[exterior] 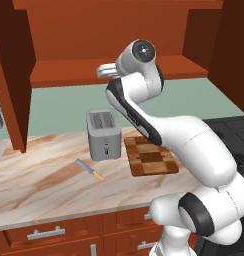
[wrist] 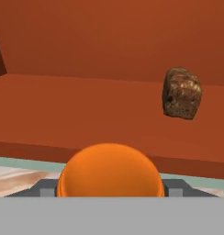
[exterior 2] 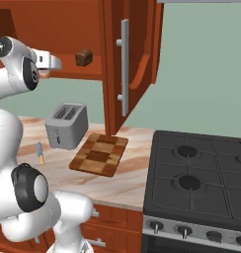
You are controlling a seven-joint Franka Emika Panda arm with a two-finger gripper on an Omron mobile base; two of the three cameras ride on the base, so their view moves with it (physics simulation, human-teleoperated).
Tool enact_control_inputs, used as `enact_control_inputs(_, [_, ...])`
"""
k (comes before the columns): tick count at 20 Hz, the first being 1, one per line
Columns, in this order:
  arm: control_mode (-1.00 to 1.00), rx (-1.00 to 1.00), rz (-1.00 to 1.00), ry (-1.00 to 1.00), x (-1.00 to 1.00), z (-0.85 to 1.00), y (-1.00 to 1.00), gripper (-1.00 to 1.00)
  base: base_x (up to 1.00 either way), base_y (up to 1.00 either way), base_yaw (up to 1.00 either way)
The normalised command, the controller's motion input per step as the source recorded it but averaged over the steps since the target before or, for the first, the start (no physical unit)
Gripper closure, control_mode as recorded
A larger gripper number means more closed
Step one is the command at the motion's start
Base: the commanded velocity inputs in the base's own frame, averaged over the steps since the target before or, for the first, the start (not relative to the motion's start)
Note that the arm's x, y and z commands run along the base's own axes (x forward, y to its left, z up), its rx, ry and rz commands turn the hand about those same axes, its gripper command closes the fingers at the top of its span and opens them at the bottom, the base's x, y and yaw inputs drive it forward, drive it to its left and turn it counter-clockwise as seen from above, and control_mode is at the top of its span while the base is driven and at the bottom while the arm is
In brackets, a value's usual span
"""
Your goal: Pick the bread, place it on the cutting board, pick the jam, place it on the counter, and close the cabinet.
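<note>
The bread (wrist: 182,93) stands upright on the floor of the open cabinet (exterior: 59,75), towards the right end and near the back wall; in the right base view it shows as a small dark lump (exterior 2: 83,57) just beside the inner edge of the right door. It is not on the cutting board (exterior: 151,156), which lies bare on the worktop (exterior: 39,180) close to the right of the toaster (exterior: 104,135), its near corner not far from the front edge.

The jam (wrist: 109,170) sits between the two fingers (wrist: 44,188) of the gripper (exterior 2: 54,63) (a grey finger shows on each side of the round orange body), so the pincer is partly closed and seems to have hold of the jar. The jar is at the front edge of the cabinet floor, to the left of the bread and well apart from it; whether it rests on the wood or is lifted I cannot tell.

The left cabinet door hangs open over the left part of the worktop, and the right door (exterior 2: 125,64) stands open too, its long grey handle (exterior 2: 124,66) vertical. A knife (exterior: 90,169) with an orange handle lies on the worktop in front of the toaster, to the left. The stove (exterior 2: 201,183) adjoins the right end of the worktop.
</note>
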Motion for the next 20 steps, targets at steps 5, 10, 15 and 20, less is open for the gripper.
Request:
enact_control_inputs(5, [-1.0, 0.0, 0.0, 0.0, -0.54, -0.05, 0.0, 1.0, 0.0, 0.0, 0.0])
enact_control_inputs(10, [-1.0, 0.0, 0.0, 0.03, -0.54, -0.07, 0.0, 1.0, 0.0, 0.0, 0.0])
enact_control_inputs(15, [-1.0, 0.0, 0.0, 0.06, -0.57, -0.12, 0.0, 1.0, 0.0, 0.0, 0.0])
enact_control_inputs(20, [-1.0, 0.0, 0.0, 0.09, -0.43, -0.31, 0.0, 1.0, 0.0, 0.0, 0.0])
